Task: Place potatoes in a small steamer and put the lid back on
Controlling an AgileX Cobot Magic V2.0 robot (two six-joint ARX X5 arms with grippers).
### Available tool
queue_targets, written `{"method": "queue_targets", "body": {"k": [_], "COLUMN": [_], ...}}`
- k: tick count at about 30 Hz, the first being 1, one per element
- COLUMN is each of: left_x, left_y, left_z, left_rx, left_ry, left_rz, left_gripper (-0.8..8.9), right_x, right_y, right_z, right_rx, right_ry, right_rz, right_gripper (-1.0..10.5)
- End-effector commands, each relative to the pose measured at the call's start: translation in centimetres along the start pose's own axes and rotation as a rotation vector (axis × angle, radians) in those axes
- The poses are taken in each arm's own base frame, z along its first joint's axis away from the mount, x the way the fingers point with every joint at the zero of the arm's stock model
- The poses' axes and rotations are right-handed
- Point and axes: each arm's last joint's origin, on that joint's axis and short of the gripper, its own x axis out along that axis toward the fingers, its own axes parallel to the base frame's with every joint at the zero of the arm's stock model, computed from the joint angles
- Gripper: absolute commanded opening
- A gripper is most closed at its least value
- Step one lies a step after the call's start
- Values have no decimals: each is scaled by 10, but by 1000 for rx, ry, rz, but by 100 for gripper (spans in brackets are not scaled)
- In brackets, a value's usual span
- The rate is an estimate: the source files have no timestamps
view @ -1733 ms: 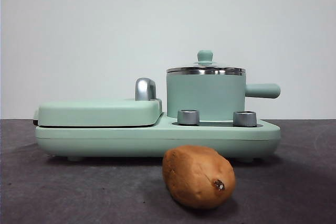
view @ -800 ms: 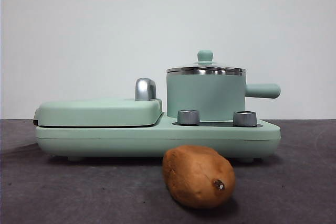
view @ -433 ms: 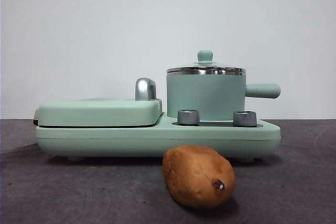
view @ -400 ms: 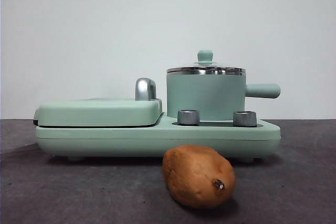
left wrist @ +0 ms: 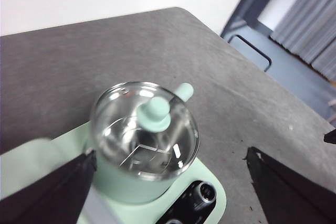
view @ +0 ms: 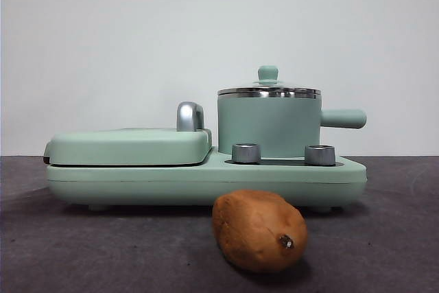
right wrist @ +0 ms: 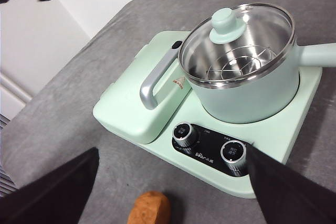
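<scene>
The grey tabletop point(view: 82, 252) carries a mint cooker base point(view: 206, 176) set back from its front edge. On the base stands the small steamer point(view: 269, 125), the lid point(view: 269, 90) seated on its rim. The potato point(view: 259, 231) lies by the front edge, apart from the base. The left claw point(left wrist: 168, 182) hangs wide above the lid; the right claw point(right wrist: 170, 182) hangs wide, lower.

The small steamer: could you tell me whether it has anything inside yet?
No potato yet. Through the lid the small steamer holds only a wire rack, and the potato lies on the table in front of the cooker.
</scene>
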Motion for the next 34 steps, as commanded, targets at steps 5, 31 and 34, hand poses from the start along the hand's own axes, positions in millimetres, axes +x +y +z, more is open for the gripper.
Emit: {"method": "queue_targets", "body": {"k": [5,31,34], "left_x": [71,196,196], "left_y": [-1,-6,-6], "left_z": [11,-33,-33], "left_rx": [113,294,294], "left_ry": [88,120,121], "left_rz": [18,97,101], "left_gripper": [463,360,328], "right_x": [-1,-1,-1], "right_y": [2,3,3], "right_z": [5,6,6], "right_rx": [3,3,3], "right_ry": [-15,-17,-17], "right_rz": [6,9,9], "right_gripper": [447,447,447]}}
